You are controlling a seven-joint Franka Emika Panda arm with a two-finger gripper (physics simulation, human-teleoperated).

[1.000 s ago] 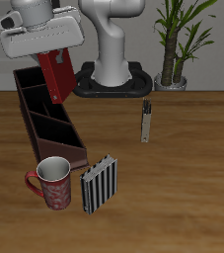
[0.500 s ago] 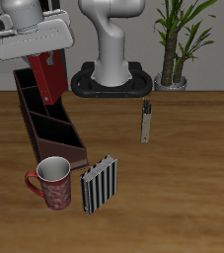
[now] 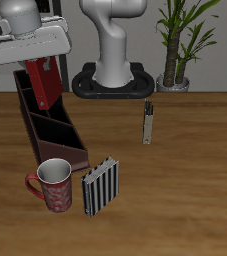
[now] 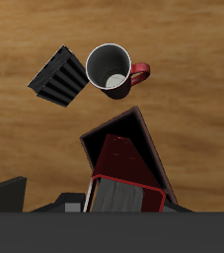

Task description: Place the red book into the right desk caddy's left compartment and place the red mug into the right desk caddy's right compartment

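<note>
My gripper point(image 3: 41, 66) is shut on the red book point(image 3: 43, 84) and holds it tilted in the air above the back part of the right desk caddy point(image 3: 47, 120). In the wrist view the red book point(image 4: 123, 193) hangs over the caddy point(image 4: 135, 148), whose front end shows above it. The left compartment point(image 3: 47, 117) lies under and a little in front of the book. The red mug point(image 3: 53, 185) stands upright on the table at the caddy's front end, handle turned away from the striped book. It also shows in the wrist view point(image 4: 112, 68).
A black-and-white striped book point(image 3: 100, 186) stands beside the mug; it also shows in the wrist view point(image 4: 59, 77). A small light grey upright object point(image 3: 147, 122) stands mid-table. A potted plant point(image 3: 175, 50) and the robot base point(image 3: 113, 80) are at the back.
My gripper has carried the red book sideways, away from the robot base, and it now hangs over the caddy's back part. The mug and the striped book have not moved.
</note>
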